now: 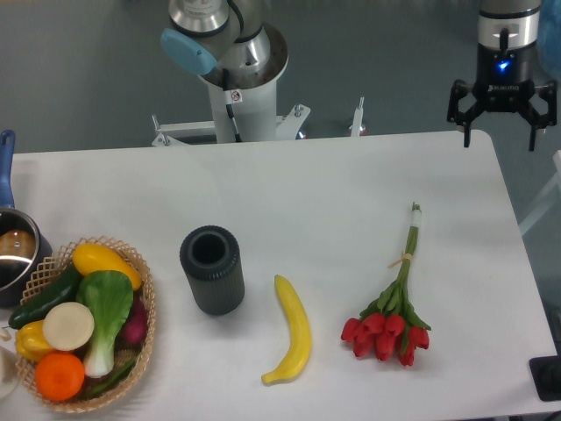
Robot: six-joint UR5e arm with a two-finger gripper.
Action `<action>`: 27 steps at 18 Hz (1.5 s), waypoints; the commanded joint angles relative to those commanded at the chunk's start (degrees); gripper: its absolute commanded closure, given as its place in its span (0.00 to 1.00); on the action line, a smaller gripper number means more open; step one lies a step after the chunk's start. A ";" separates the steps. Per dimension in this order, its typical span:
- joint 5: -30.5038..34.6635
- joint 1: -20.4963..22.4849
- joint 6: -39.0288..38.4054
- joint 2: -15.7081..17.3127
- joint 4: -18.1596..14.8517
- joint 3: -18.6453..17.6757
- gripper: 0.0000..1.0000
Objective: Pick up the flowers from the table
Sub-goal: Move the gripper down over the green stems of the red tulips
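I see my gripper (500, 132) hanging above the far right corner of the table (351, 184), fingers spread wide, holding nothing. The flowers (392, 311) lie flat near the right edge, toward the near side, well apart from the gripper and nearer to me than it is. Their long axis runs almost far-to-near: thin stems point toward the far edge, red heads toward the near edge. A banana (294, 333) lies just left of the heads, then a dark cylinder (211, 269), and a basket (140, 289) of produce by the left edge. Nothing stands between gripper and stems
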 joint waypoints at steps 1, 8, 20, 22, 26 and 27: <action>0.09 -0.09 0.09 0.00 0.09 0.09 0.00; 0.62 -0.61 0.00 0.53 0.97 -1.84 0.00; -1.14 -5.35 -10.01 -3.95 4.31 -4.39 0.00; -1.14 -7.29 -11.68 -5.44 4.31 -4.05 0.00; -1.14 -10.10 -12.66 -9.83 4.39 -2.90 0.00; -1.14 -10.11 -12.40 -10.71 4.39 -2.81 0.00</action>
